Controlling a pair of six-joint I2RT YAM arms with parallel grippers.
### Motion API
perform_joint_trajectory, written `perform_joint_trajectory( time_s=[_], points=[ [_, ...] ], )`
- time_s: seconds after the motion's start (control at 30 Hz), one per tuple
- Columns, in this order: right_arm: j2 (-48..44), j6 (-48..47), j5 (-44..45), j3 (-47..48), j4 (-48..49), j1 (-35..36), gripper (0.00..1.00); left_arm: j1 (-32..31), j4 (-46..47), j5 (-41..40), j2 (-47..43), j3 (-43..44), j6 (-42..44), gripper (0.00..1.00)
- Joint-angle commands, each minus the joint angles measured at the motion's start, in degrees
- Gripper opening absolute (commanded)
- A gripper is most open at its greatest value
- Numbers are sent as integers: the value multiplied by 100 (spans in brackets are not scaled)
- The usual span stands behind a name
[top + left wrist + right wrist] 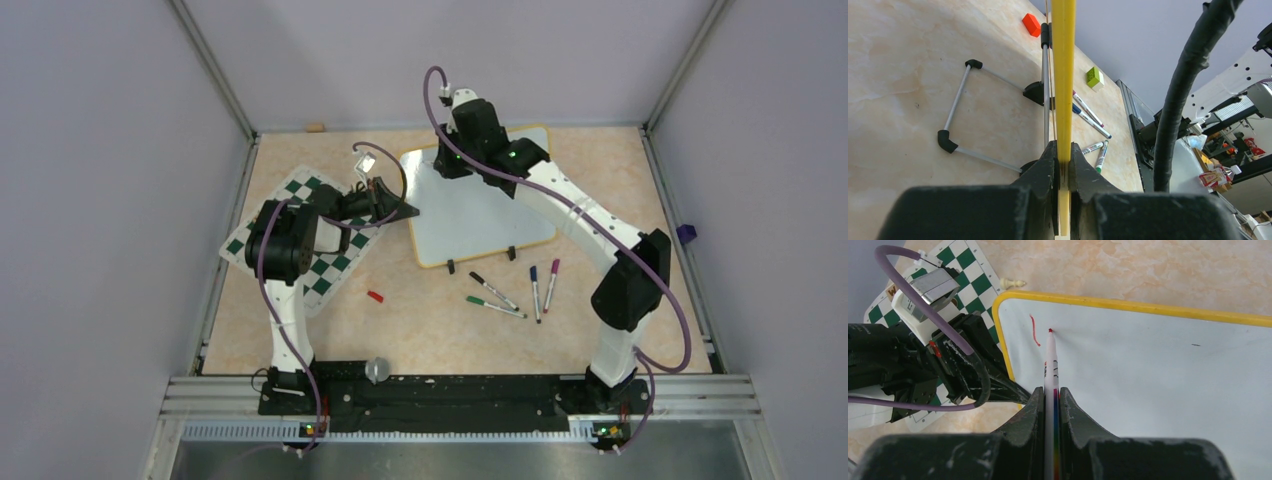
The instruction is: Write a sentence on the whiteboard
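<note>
- Pressing hard could skew the red marker [1050, 357] clamped in the right fingers [1030, 415], smearing the stroke [1034, 330].
- Left fingers [1045, 170] clamp the whiteboard [1064, 75] by its yellow edge; slipping would shift it.

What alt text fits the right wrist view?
The right gripper is shut on a white marker whose red tip meets the whiteboard, beside a short red stroke near the board's rounded corner. The left gripper clamps the board's yellow side edge over the chess mat; a pale chess piece lies beyond the corner.
</note>
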Motion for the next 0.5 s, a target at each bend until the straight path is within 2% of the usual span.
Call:
perform_joint_trajectory(
  time_s=[0.0,0.47],
  points=[
    [43,1,136,300,116,-55,0,-155,546,595,-261,-72,64,0],
    [76,12,56,182,-23,-91,0,-150,546,614,-255,-50,60,0]
  ],
)
